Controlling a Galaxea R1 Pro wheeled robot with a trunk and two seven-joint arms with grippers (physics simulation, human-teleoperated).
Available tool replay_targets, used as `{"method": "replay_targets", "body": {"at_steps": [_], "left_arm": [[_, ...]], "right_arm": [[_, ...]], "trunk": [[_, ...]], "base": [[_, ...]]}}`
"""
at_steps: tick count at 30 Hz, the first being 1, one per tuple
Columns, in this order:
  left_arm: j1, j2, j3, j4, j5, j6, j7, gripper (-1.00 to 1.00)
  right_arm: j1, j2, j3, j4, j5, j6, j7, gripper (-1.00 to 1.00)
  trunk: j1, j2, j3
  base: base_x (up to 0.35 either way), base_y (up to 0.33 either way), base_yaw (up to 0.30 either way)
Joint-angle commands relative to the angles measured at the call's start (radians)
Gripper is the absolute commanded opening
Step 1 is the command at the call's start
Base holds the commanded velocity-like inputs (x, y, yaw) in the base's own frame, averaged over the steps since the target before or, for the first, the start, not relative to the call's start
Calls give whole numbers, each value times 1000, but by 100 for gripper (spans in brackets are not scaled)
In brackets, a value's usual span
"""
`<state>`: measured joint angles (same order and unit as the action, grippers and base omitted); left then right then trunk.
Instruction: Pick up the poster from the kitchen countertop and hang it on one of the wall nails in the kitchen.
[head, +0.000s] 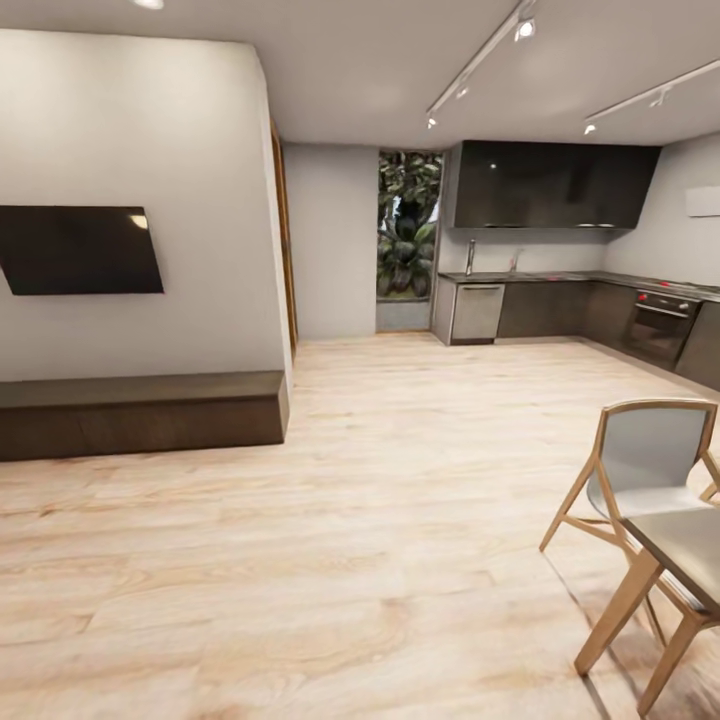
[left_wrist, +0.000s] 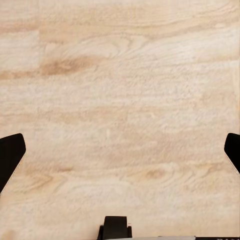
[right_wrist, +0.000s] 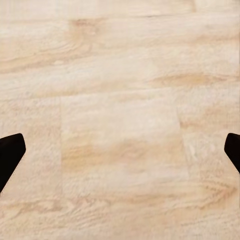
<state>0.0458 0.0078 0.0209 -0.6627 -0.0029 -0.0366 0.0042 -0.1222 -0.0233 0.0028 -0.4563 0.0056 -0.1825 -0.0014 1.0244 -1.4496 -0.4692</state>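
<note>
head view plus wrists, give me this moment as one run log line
phase: in transit | kitchen countertop: far ahead, right | poster: not made out | left gripper: open, over wood floor | right gripper: open, over floor

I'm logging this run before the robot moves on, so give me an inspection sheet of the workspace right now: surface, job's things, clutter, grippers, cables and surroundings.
Surface: pale wood plank floor, bare under both wrist cameras.
Job's things: kitchen countertop far across the room, grey slab with a tap over dark cabinets; poster and wall nails too small to tell from here.
Clutter: nothing seen on the floor ahead.
Grippers: left gripper and right gripper both open, dark fingertips at the frame edges, nothing between them, pointing at the floor.
Cables: nothing seen.
Surroundings: wooden chair and table corner on the right; dark wall screen above a low bench on the left; oven; plants in the window.
</note>
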Motion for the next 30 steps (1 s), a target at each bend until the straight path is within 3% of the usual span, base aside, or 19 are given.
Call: {"method": "replay_targets", "body": {"at_steps": [1,23,30], "left_arm": [[0,0,1,-1,0,-2,0,100],[0,0,1,-1,0,-2,0,100],[0,0,1,-1,0,-2,0,100]], "right_arm": [[-1,0,0,1,1,-3,0,100],[-1,0,0,2,4,-2,0,100],[-1,0,0,2,4,-3,0,100]], "trunk": [[1,0,-1],[1,0,-1],[1,0,-1]], "base": [[336,0,0],[336,0,-4],[335,0,-205]]}}
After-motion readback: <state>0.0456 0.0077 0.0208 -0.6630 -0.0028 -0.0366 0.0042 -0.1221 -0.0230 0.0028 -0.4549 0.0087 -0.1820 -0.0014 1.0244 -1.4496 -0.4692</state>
